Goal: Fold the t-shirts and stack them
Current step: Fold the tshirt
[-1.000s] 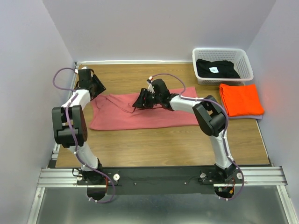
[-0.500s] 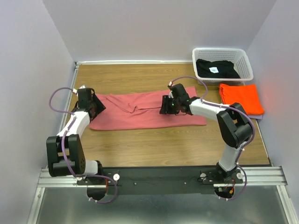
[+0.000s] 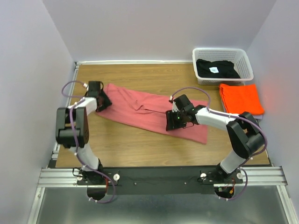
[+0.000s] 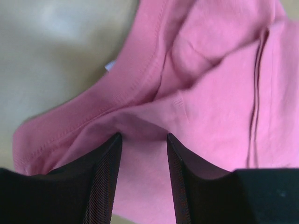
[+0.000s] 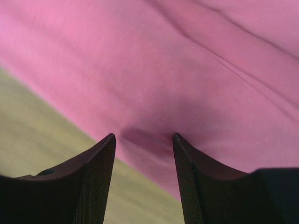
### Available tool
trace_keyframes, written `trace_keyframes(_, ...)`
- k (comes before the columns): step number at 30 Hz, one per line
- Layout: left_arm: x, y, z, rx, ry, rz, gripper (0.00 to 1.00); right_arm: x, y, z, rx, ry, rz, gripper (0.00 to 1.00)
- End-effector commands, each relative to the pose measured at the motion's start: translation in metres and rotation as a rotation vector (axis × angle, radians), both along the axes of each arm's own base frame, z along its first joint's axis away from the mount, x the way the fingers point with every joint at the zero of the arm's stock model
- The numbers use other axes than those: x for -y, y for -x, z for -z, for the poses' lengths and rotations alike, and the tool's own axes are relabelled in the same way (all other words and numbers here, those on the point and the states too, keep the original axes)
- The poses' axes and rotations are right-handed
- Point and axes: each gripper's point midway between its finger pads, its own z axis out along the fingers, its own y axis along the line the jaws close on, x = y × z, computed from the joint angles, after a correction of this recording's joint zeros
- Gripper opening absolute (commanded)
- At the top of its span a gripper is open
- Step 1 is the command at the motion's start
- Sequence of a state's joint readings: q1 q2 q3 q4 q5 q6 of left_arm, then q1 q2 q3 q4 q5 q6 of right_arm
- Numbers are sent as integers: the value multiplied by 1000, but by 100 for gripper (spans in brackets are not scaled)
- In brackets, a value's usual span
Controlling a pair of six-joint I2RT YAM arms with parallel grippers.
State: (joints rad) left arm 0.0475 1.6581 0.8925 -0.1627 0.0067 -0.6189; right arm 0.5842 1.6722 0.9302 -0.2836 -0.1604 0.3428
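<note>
While the pink-red t-shirt (image 3: pixel 149 112) lies slantwise across the table (image 3: pixel 140 144), its long axis running between my grippers, my left gripper (image 4: pixel 142 140) presses open on its left end and my right gripper (image 5: pixel 144 140) rests open by its near edge, right of centre.

We see even, soft overhead light and faint shadows on the table (image 3: pixel 140 140). Both wrist views are blurred close up; the pink-red shirt (image 5: pixel 196 70) looks smeared, oversaturated.
</note>
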Motion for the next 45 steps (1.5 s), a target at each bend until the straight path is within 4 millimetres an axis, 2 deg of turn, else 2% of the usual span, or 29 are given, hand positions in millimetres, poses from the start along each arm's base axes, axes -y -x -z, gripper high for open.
trace_keyframes(1, 11, -36, 18, -58, -40, 59, 52, 3, 95, 12, -281, 2, -191, 60)
trace_keyframes(2, 18, -61, 15, -38, -46, 72, 52, -1, 102, 11, -289, 0, -219, 61)
trace_keyframes(4, 43, -80, 18, -49, -49, 134, 52, -14, 114, 7, -319, -36, -265, 61)
trace_keyframes(5, 54, -109, 14, -21, -43, 157, 53, -20, 116, 4, -325, -52, -281, 61)
trace_keyframes(6, 65, -121, 12, -11, -40, 182, 53, -25, 118, 2, -331, -63, -295, 61)
trace_keyframes(7, 85, -144, 3, 19, -45, 222, 53, -37, 119, -3, -327, -80, -325, 61)
trace_keyframes(9, 103, -161, -8, 44, -46, 252, 54, -48, 116, -8, -310, -91, -353, 62)
trace_keyframes(10, 113, -169, -18, 69, -42, 264, 54, -52, 113, -11, -303, -100, -361, 62)
trace_keyframes(11, 120, -183, -40, 126, -39, 270, 55, -61, 103, -20, -268, -116, -374, 62)
trace_keyframes(13, 124, -193, -69, 195, -42, 267, 56, -68, 89, -28, -213, -115, -383, 63)
trace_keyframes(14, 121, -194, -94, 247, -62, 256, 56, -78, 74, -42, -157, -132, -395, 63)
trace_keyframes(16, 114, -196, -128, 327, -97, 236, 59, -88, 56, -51, -103, -136, -409, 64)
trace_keyframes(17, 102, -188, -153, 371, -142, 213, 60, -89, 43, -55, -82, -143, -397, 63)
trace_keyframes(18, 96, -186, -169, 407, -165, 199, 60, -97, 27, -65, -52, -166, -395, 63)
trace_keyframes(20, 82, -167, -204, 465, -221, 166, 60, -93, -2, -72, -31, -185, -348, 63)
trace_keyframes(21, 78, -161, -213, 480, -234, 157, 60, -92, -16, -77, -12, -194, -330, 62)
trace_keyframes(22, 74, -154, -221, 493, -242, 150, 60, -89, -40, -78, 8, -193, -283, 61)
trace_keyframes(23, 71, -139, -228, 500, -246, 147, 60, -89, -53, -82, 26, -194, -261, 61)
trace_keyframes(24, 69, -131, -229, 500, -250, 150, 60, -89, -66, -82, 41, -193, -243, 60)
trace_keyframes(25, 68, -123, -230, 501, -251, 155, 60, -93, -84, -96, 89, -206, -229, 59)
trace_keyframes(27, 70, -101, -220, 490, -229, 185, 60, -95, -105, -86, 96, -199, -207, 57)
trace_keyframes(28, 74, -93, -214, 482, -214, 206, 60, -99, -121, -99, 129, -220, -189, 55)
trace_keyframes(29, 78, -79, -200, 455, -191, 233, 60, -101, -129, -87, 107, -217, -174, 54)
trace_keyframes(32, 82, -51, -172, 401, -152, 255, 60, -106, -157, -89, 144, -223, -119, 49)
trace_keyframes(34, 84, -39, -162, 386, -135, 261, 60, -111, -165, -89, 153, -233, -116, 46)
trace_keyframes(35, 85, -28, -151, 366, -119, 268, 59, -118, -173, -99, 175, -254, -115, 43)
trace_keyframes(36, 85, -23, -147, 361, -117, 270, 59, -119, -178, -90, 170, -249, -108, 41)
trace_keyframes(41, 79, 3, -119, 310, -126, 275, 59, -120, -213, -75, 221, -200, -6, 36)
trace_keyframes(45, 79, 12, -108, 299, -119, 284, 59, -123, -237, -62, 261, -185, 50, 36)
